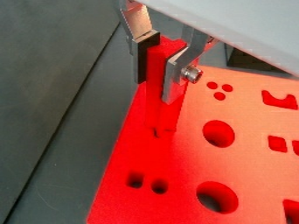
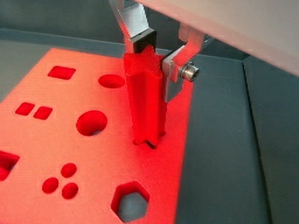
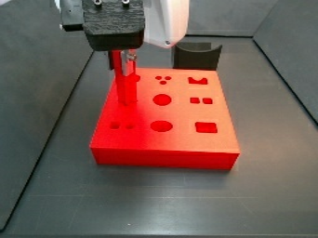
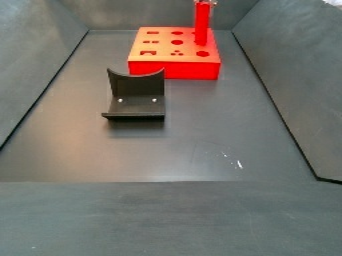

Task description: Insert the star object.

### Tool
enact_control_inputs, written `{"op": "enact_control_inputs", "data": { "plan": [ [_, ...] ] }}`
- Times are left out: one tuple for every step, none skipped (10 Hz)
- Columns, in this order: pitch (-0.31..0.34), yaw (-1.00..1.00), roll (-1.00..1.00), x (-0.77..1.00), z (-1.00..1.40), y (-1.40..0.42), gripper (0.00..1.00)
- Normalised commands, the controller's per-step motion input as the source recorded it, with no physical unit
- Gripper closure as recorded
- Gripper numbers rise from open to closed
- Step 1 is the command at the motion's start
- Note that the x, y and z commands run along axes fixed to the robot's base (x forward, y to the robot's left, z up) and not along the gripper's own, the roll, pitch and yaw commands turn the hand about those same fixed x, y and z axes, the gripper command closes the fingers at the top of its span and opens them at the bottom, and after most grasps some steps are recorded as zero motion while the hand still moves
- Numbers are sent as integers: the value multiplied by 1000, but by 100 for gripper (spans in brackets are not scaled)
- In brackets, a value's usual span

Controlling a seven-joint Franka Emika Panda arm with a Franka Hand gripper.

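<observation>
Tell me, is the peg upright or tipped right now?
Upright. The peg stands vertical in the gripper, its lower end at the block; a side view agrees.

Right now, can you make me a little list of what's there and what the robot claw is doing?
gripper: above the block's edge, shut on the red peg
red peg: upright, its lower tip at a small hole in the block
red block: flat on the dark floor, many shaped holes on top
dark curved holder: on the floor, apart from the block
peg fully in: not yet, most of it shows above the block
</observation>
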Motion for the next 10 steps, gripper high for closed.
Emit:
{"op": "enact_control_inputs", "data": {
  "plan": [
    [0,-409,103,223,-114,-114,100],
    [0,-337,116,77,-154,0,100],
    [0,-226,126,0,-169,0,100],
    [0,-194,116,-23,-251,49,100],
    [0,-189,97,0,-334,0,100],
    [0,-226,110,0,-423,0,100],
    [0,-171,101,0,-409,-3,100],
    [0,-229,60,151,-517,-9,100],
    [0,-223,74,229,-840,0,100],
    [0,-223,40,277,-1000,0,100]
  ]
}}
